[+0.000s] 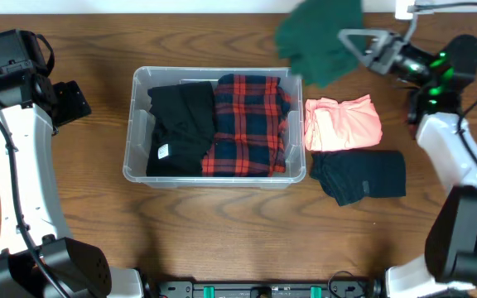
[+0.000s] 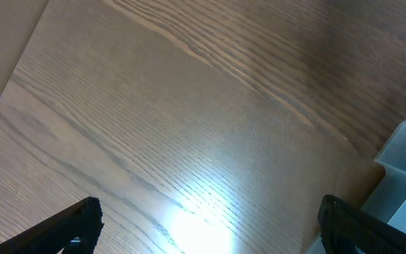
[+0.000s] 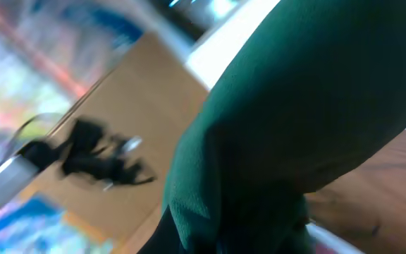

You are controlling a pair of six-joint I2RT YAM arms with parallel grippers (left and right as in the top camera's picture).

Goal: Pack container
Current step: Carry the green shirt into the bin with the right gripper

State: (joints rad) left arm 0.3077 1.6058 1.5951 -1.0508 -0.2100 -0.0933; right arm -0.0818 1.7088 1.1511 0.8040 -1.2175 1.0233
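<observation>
**Container mid-table, half filled; right arm holding green cloth**

Container (image 1: 139, 124): clear bin, centre of the table, long side running left to right. Inside, a black garment (image 1: 180, 124) fills the left half and a red plaid garment (image 1: 247, 124) the right half; the two touch down the middle. There is a small white patch on the black cloth; I cannot tell whether it is a tag or a label.

Just right of the bin on the bare wood lies a pink garment (image 1: 344, 122), folded. Nearer than it, and touching its edge, is a dark garment (image 1: 361, 175).

Right gripper (image 1: 350, 45): far right, above the table, jaws pinching a green garment (image 1: 321, 37). The cloth is blurred overhead and fills much of the right wrist view.

Left gripper (image 1: 71, 101): left of the bin and apart from it, over the wooden table (image 2: 189, 106). Jaws are spread wide with nothing between them. One bin corner shows at the right edge of its wrist view.
</observation>
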